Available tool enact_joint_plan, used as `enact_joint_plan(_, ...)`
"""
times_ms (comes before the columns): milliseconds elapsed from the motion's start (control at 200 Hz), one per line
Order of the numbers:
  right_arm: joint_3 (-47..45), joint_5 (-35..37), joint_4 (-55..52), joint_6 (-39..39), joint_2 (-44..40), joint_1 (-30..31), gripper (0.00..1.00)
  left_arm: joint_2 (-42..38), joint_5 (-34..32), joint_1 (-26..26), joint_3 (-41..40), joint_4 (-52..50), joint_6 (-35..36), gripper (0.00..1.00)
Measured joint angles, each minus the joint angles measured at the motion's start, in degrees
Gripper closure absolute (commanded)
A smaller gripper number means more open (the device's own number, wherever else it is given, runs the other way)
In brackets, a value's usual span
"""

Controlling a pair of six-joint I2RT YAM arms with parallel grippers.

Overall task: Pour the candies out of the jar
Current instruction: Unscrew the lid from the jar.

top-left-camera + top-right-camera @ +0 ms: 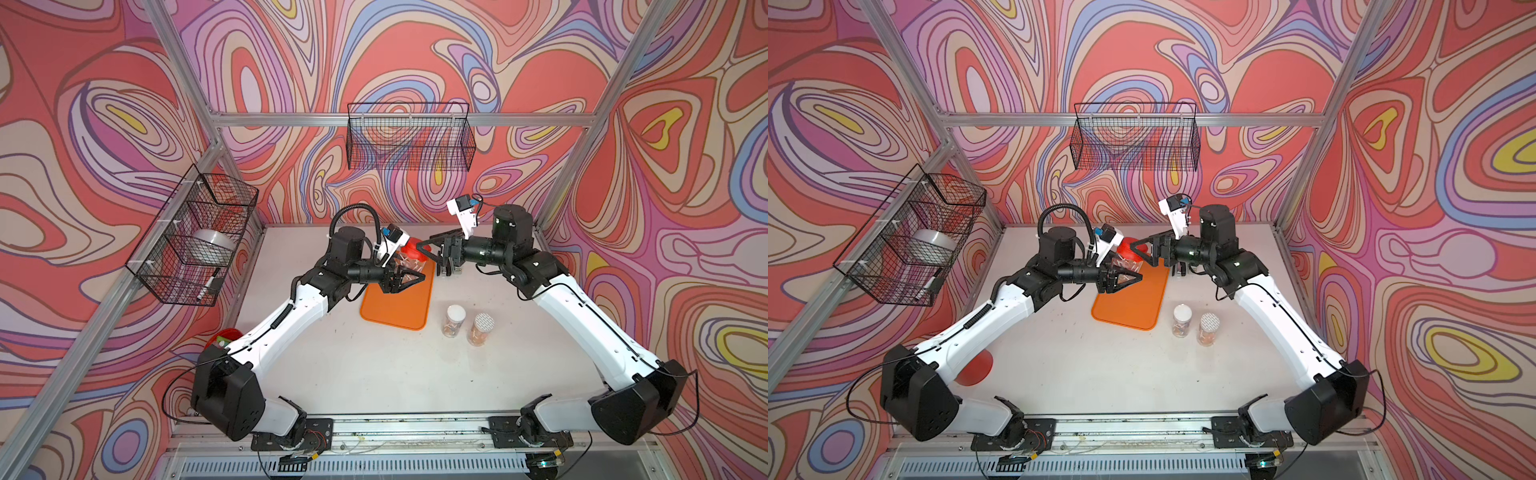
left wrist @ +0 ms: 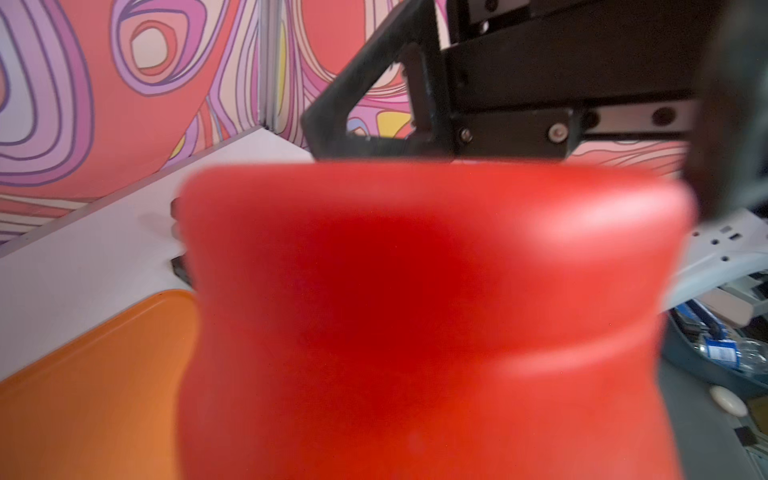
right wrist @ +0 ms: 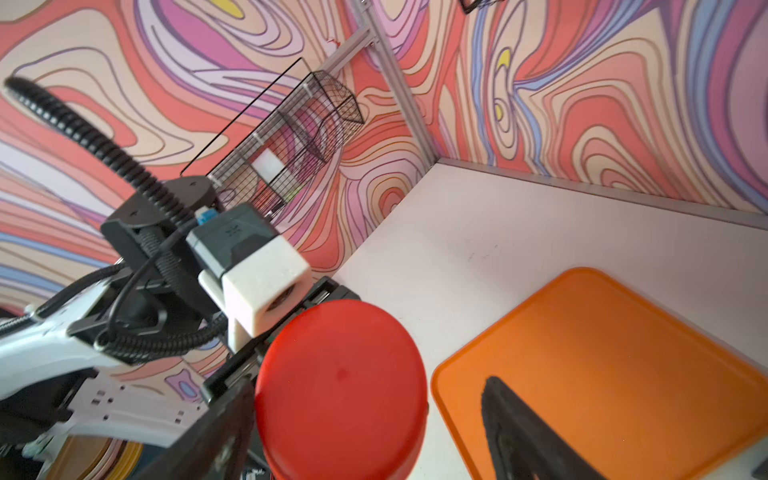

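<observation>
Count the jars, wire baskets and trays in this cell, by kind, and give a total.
Jars: 3 (red-lidded jar, white-lidded jar, dotted-lidded jar)
Wire baskets: 2 (side basket, back basket)
Orange tray: 1
Total: 6

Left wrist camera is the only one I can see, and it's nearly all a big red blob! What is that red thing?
Observer: It's the red lid of a clear jar, and the left gripper is holding that jar by its body.
Operator: Ooh, are there sweets in it?
Observer: Yes. Candies show through the jar's clear side.
Operator: Is the other arm grabbing the lid?
Observer: Not gripping it. The lid is on the jar, and the right gripper has its jaws open on either side of it, with a gap showing on one side.
</observation>
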Motion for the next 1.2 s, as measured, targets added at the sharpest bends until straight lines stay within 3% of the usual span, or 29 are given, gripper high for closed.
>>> enact_joint_plan(175, 0.2, 9.2, -1.9, 4.2, 0.0, 0.8, 0.12, -0.2, -7.3, -1.7, 0.0, -1.6, 2.3, 1.00)
enact_joint_plan(386, 0.9, 18.6, -3.8, 4.9, 0.0, 7.3, 0.13, -0.2, -12.7, -2.7, 0.0, -3.0, 3.8, 1.00)
enact_joint_plan(1202, 0.8, 26.8, -5.8, 7.9, 1.3, 10.6, 0.21, -0.2, -16.4, -2.7, -0.7, -3.6, 4.0, 1.00)
